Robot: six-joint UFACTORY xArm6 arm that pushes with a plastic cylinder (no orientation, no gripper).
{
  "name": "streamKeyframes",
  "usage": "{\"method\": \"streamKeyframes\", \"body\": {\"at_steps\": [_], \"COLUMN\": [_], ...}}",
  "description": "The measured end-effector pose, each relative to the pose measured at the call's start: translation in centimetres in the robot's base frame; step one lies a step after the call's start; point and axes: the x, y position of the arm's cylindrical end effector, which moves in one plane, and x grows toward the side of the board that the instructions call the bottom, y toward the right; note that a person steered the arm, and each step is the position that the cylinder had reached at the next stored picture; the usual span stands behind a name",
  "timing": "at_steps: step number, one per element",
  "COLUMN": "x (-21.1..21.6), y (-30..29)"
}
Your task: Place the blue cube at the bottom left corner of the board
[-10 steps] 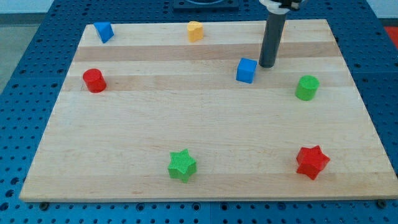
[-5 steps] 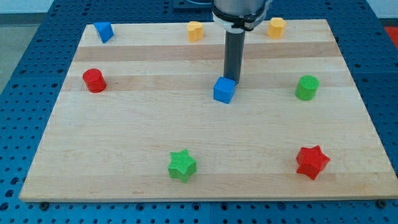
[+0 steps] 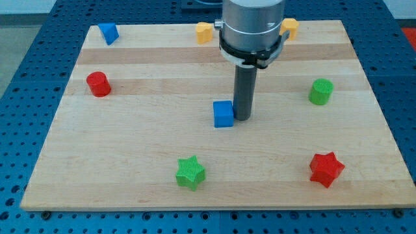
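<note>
Pale wooden board (image 3: pixel 130 136) lies on a blue perforated bench (image 3: pixel 26 78). Small blue plastic cube (image 3: pixel 223 114) sits near board centre. My tip (image 3: pixel 242 118) touches the cube's right side; it is a bare rod with no hand, holding nothing.

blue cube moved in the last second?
Yes. The blue cube has slid toward the view's bottom left, away from the green cylinder and nearer the green star. My tip touches its right side.

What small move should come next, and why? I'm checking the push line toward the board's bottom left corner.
Probably keep pushing toward the view's lower left. My tip sits against the right side of the blue cube, which lies near the middle of the wooden board. Nudging the tip slightly upward first may help steer the cube down-left, passing left of the green star block.
</note>
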Motion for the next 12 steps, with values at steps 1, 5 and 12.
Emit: {"method": "streamKeyframes", "body": {"at_steps": [1, 5, 12], "x": [0.0, -0.1, 2.6], "y": [-1.9, -13.2, -27.3]}}
